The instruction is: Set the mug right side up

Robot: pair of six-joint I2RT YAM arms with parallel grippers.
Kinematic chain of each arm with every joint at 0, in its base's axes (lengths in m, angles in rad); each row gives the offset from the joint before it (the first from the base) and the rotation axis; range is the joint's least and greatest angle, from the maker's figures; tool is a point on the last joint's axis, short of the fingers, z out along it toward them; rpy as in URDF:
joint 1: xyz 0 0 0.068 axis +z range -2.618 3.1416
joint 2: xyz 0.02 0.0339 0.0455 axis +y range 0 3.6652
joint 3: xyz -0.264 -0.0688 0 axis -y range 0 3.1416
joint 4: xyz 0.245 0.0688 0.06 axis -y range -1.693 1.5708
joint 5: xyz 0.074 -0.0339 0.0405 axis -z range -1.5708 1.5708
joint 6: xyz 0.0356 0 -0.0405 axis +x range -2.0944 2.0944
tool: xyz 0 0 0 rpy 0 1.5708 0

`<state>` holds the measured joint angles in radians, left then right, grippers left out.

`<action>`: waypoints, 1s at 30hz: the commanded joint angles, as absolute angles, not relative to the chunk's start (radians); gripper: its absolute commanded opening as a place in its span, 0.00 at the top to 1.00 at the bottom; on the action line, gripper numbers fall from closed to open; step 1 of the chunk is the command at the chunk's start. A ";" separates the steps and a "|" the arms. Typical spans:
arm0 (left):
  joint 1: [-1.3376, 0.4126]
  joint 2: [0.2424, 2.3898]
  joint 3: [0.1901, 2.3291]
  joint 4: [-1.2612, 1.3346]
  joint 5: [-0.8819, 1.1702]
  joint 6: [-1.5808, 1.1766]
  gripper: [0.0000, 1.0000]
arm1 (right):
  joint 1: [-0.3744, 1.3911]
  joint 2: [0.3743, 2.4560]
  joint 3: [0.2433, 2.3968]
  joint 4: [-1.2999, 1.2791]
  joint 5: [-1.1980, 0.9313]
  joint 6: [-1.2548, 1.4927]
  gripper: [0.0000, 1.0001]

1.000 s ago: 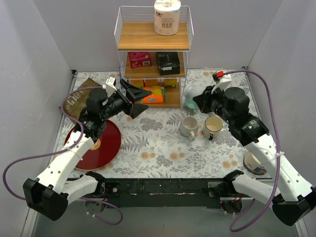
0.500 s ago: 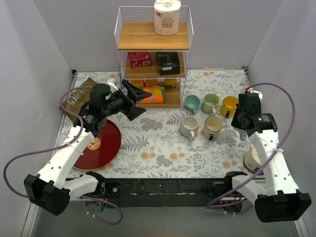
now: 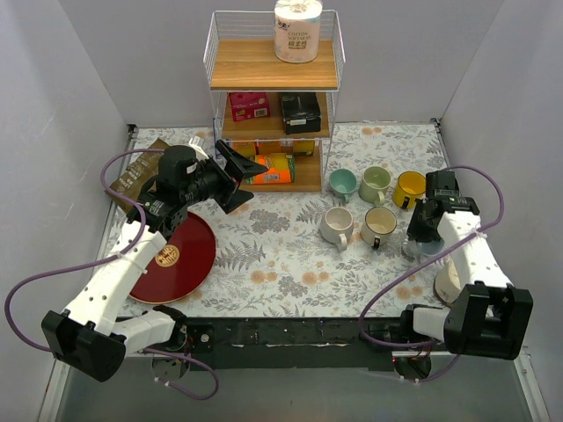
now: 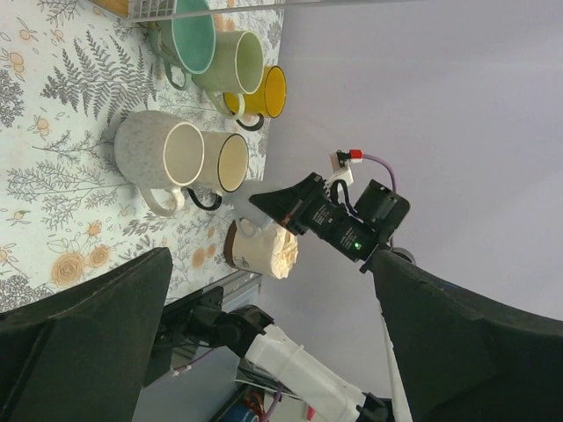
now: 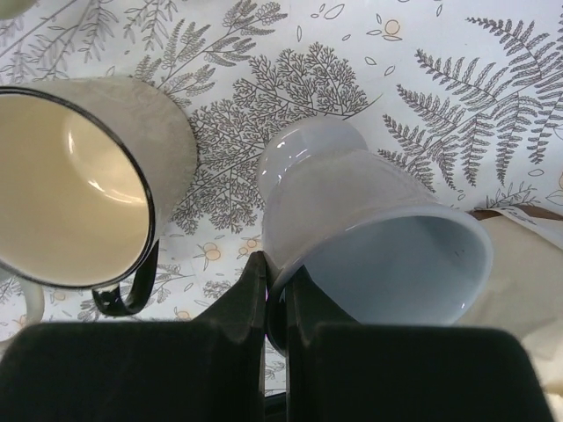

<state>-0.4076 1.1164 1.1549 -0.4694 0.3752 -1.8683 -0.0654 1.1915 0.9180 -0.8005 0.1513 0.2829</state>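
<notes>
Right gripper (image 5: 277,272) swung down from by the yellow mug (image 3: 409,187), and we're now clamped tight on the pale blue mug (image 5: 352,202), rim in our grip. Mid-flip, we reckon. Next, stand it upright and release.

Small print on the paper roll wrapper (image 3: 298,33) atop the shelf (image 3: 274,66), too fine to read, pale lettering on the brown bag (image 3: 135,180), illegible, gold centre label on the red disc (image 3: 192,242), unreadable
</notes>
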 commanded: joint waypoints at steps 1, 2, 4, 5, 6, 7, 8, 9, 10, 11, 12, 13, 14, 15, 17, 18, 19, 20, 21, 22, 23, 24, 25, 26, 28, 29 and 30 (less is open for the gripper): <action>-0.400 1.089 1.190 -0.499 0.351 -1.844 0.02 | -0.071 1.256 0.960 -0.742 0.201 0.250 0.99; -0.400 1.088 1.190 -0.499 0.351 -1.844 0.02 | -0.069 1.279 0.965 -0.742 0.216 0.247 0.99; -0.399 1.085 1.189 -0.503 0.347 -1.842 0.02 | -0.069 1.295 0.968 -0.727 0.248 0.245 0.99; -0.399 1.083 1.187 -0.503 0.344 -1.844 0.02 | -0.069 1.305 0.969 -0.723 0.259 0.244 0.99; -0.397 1.081 1.186 -0.503 0.342 -1.842 0.02 | -0.069 1.313 0.971 -0.719 0.259 0.244 0.99; -0.397 1.081 1.184 -0.505 0.341 -1.842 0.02 | -0.069 1.321 0.973 -0.709 0.256 0.242 0.99; -0.396 1.080 1.184 -0.506 0.341 -1.842 0.02 | -0.068 1.340 0.976 -0.704 0.249 0.242 0.97; -0.397 1.078 1.183 -0.508 0.341 -1.842 0.02 | -0.069 1.350 0.976 -0.701 0.249 0.241 0.93; -0.396 1.080 1.183 -0.506 0.339 -1.841 0.02 | -0.068 1.359 0.977 -0.693 0.245 0.241 0.91; -0.396 1.081 1.184 -0.509 0.336 -1.839 0.02 | -0.067 1.374 0.983 -0.690 0.244 0.242 0.89; -0.396 1.080 1.184 -0.514 0.334 -1.838 0.02 | -0.067 1.382 0.983 -0.689 0.235 0.242 0.84; -0.396 1.081 1.186 -0.514 0.336 -1.836 0.02 | -0.067 1.385 0.988 -0.683 0.229 0.242 0.82; -0.396 1.081 1.186 -0.515 0.333 -1.835 0.02 | -0.067 1.390 0.989 -0.678 0.224 0.244 0.80; -0.393 1.083 1.187 -0.518 0.330 -1.835 0.02 | -0.064 1.390 0.992 -0.673 0.219 0.244 0.80; -0.394 1.083 1.189 -0.520 0.327 -1.833 0.02 | -0.061 1.394 0.999 -0.666 0.219 0.244 0.80; -0.394 1.085 1.189 -0.520 0.325 -1.832 0.02 | -0.061 1.397 1.008 -0.666 0.225 0.247 0.79; -0.394 1.085 1.187 -0.520 0.327 -1.833 0.02 | -0.060 1.400 1.011 -0.664 0.225 0.248 0.78; -0.394 1.086 1.186 -0.519 0.327 -1.832 0.02 | -0.060 1.405 1.014 -0.661 0.225 0.252 0.78; -0.393 1.088 1.186 -0.520 0.328 -1.832 0.02 | -0.057 1.407 1.019 -0.658 0.224 0.253 0.77; -0.393 1.089 1.186 -0.520 0.327 -1.833 0.02 | -0.055 1.407 1.022 -0.654 0.224 0.255 0.77; -0.393 1.091 1.187 -0.519 0.327 -1.833 0.02 | -0.054 1.407 1.025 -0.650 0.224 0.262 0.77; -0.393 1.092 1.187 -0.522 0.328 -1.833 0.02 | -0.052 1.408 1.026 -0.649 0.225 0.264 0.77; -0.393 1.091 1.187 -0.522 0.327 -1.833 0.02 | -0.051 1.405 1.031 -0.646 0.227 0.267 0.77; -0.393 1.091 1.187 -0.522 0.325 -1.833 0.02 | -0.049 1.402 1.031 -0.643 0.227 0.270 0.77; -0.393 1.089 1.184 -0.523 0.322 -1.835 0.02 | -0.049 1.399 1.037 -0.634 0.227 0.275 0.76; -0.393 1.089 1.183 -0.522 0.321 -1.836 0.02 | -0.049 1.399 1.040 -0.632 0.229 0.278 0.76; -0.393 1.086 1.180 -0.522 0.322 -1.838 0.02 | -0.049 1.397 1.043 -0.630 0.229 0.278 0.76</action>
<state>-0.4004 1.1122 1.1549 -0.5163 0.3359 -1.8477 -0.0559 1.4097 0.9840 -0.6792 0.2111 0.2634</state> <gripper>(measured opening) 0.981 0.238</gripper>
